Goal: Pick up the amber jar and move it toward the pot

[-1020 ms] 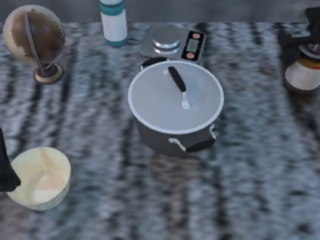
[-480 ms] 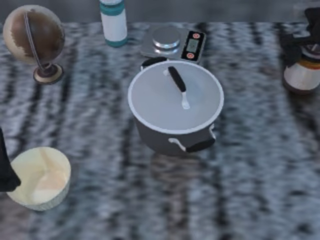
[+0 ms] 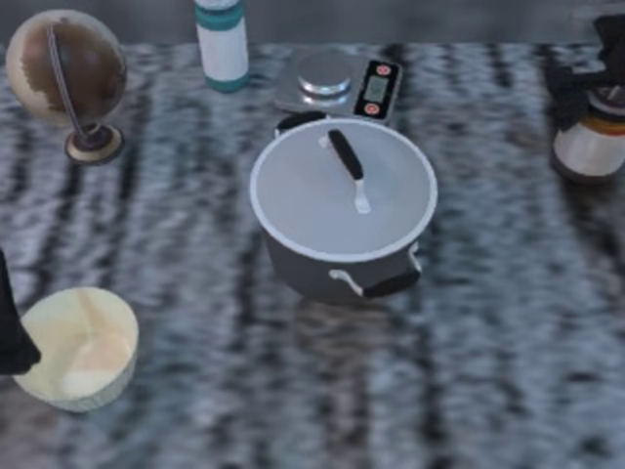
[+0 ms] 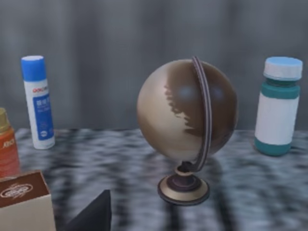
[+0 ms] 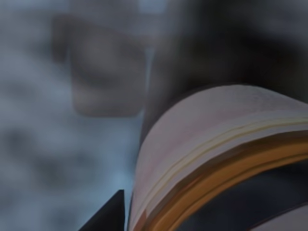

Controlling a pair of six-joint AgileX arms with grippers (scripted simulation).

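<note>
The amber jar (image 3: 589, 147), with its white label and orange band, is at the table's far right edge. My right gripper (image 3: 599, 103) comes down over its dark lid and is shut on it. In the right wrist view the jar (image 5: 207, 144) fills the lower right, and one dark fingertip (image 5: 109, 214) lies against its label; the other finger is hidden. The grey pot (image 3: 342, 195), lid on, stands at the table's middle, well to the left of the jar. My left gripper (image 3: 10, 332) is parked at the left edge beside the bowl, open, holding nothing.
A cream bowl (image 3: 76, 347) sits front left, a globe (image 3: 66, 73) back left, a white bottle with teal bands (image 3: 223, 44) and a kitchen scale (image 3: 337, 83) behind the pot. The left wrist view also shows a blue-capped can (image 4: 38, 103) and a brown box (image 4: 24, 202).
The amber jar, held by the right gripper, has shifted slightly at the right edge. The pot and the left arm have not moved.
</note>
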